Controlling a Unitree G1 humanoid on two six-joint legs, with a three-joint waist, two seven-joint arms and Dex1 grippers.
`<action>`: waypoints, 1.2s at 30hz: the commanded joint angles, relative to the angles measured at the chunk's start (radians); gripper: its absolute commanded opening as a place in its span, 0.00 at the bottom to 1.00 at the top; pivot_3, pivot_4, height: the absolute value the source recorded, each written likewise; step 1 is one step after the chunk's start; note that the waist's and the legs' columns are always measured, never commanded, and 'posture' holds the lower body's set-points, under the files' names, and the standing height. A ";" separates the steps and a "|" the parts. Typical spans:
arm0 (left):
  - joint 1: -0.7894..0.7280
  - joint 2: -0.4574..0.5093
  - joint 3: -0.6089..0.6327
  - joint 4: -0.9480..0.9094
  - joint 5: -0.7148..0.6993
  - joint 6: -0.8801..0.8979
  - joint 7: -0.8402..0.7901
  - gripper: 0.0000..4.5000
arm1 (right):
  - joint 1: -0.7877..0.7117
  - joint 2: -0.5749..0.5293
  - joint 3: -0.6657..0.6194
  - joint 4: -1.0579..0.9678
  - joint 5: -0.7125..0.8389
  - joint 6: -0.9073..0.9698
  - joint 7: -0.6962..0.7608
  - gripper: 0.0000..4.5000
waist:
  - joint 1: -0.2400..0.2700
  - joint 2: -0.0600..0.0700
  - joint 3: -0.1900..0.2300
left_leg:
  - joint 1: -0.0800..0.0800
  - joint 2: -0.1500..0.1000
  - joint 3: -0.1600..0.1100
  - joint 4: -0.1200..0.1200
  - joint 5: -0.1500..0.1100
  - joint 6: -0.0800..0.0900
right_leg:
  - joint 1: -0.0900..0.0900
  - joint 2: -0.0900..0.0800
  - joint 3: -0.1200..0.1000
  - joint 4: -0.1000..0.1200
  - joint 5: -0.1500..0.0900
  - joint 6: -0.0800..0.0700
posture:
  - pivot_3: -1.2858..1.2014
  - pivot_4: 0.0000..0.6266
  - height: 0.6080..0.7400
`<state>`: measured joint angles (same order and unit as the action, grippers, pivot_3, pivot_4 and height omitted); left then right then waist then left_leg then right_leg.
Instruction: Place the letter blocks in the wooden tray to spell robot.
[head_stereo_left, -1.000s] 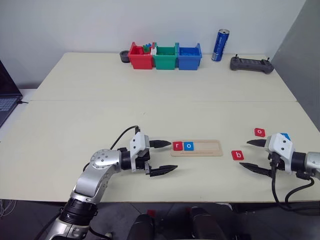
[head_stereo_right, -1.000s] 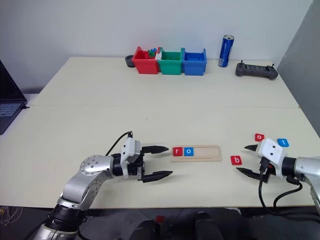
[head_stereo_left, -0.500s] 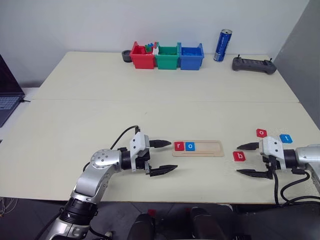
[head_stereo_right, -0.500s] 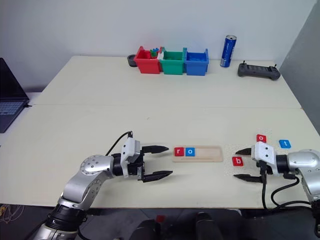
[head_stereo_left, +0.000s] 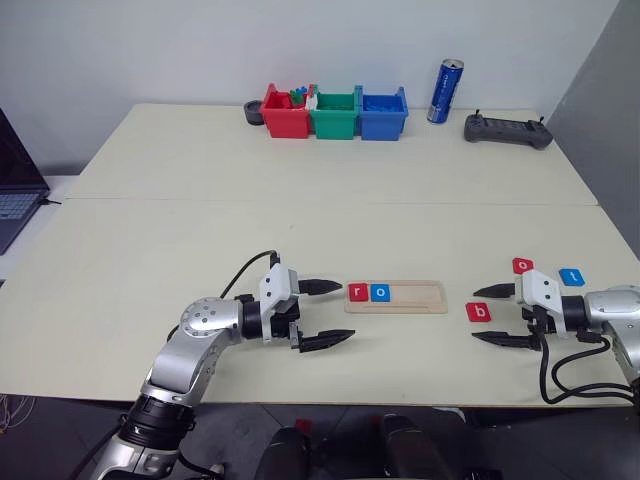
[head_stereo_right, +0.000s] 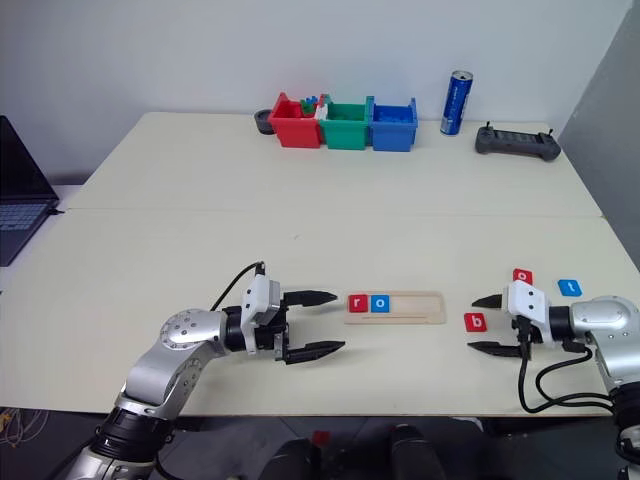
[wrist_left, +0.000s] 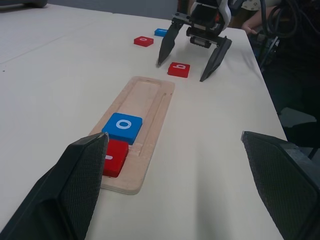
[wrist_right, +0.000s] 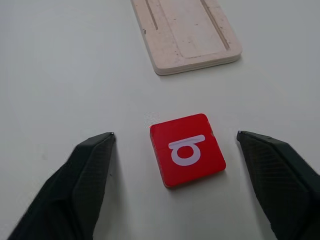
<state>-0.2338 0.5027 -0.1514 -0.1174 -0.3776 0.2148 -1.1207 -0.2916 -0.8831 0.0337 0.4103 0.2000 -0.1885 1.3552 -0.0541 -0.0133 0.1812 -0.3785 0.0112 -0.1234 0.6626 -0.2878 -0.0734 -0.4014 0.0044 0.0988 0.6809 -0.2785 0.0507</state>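
Note:
The wooden tray (head_stereo_left: 412, 298) lies at the middle front of the table, with a red r block (head_stereo_left: 357, 292) and a blue o block (head_stereo_left: 380, 293) at its left end. Just right of the tray, a red b block (wrist_right: 187, 149) lies flat on the table. My right gripper (head_stereo_left: 475, 315) is open, low over the table, one finger on each side of the b block without touching it. A red o block (head_stereo_left: 523, 266) and a blue t block (head_stereo_left: 571, 276) lie behind that hand. My left gripper (head_stereo_left: 347, 310) is open and empty just left of the tray.
Red (head_stereo_left: 284, 114), green (head_stereo_left: 333, 113) and blue (head_stereo_left: 382, 112) bins stand in a row at the back. A blue can (head_stereo_left: 445, 91) and a black controller (head_stereo_left: 505, 130) are to their right. A laptop (head_stereo_left: 14, 195) sits off the left edge.
My right gripper has sunk towards the table and now straddles the b block, its fingers a little closer together. The left arm has kept still.

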 joint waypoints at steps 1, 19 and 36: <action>-0.013 0.000 0.004 -0.018 -0.003 -0.010 0.005 1.00 | -0.005 -0.017 0.001 0.040 -0.033 -0.015 -0.002 0.65 | 0.000 0.000 0.000 | 0.001 0.000 0.000 0.000 0.000 0.000 | 0.001 0.000 0.000 0.000 0.000 0.000 | 0.52 0.24 1.00; -0.003 0.017 0.027 -0.018 -0.012 -0.015 0.016 1.00 | -0.171 0.073 0.050 -0.162 0.031 0.199 0.024 0.33 | -0.008 0.000 0.001 | 0.015 0.001 0.000 -0.001 0.000 0.000 | 0.015 0.001 0.000 -0.001 0.000 0.000 | 0.52 0.24 1.00; 0.037 0.059 0.073 -0.030 -0.004 -0.033 0.033 1.00 | -0.365 0.234 0.176 0.077 -0.088 0.113 0.032 0.33 | -0.003 0.001 0.003 | 0.013 -0.001 -0.001 -0.002 0.000 0.000 | 0.014 -0.001 -0.001 -0.002 0.000 0.000 | 0.52 0.24 1.00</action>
<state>-0.1984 0.5545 -0.0971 -0.1174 -0.3778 0.2065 -1.0903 -0.6314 -0.6514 0.2152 0.4817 0.1174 -0.0472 1.3747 -0.0568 -0.0125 0.1840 -0.3650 0.0105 -0.1242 0.6604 -0.2882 -0.0731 -0.3878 0.0031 0.0978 0.6791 -0.2789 0.0508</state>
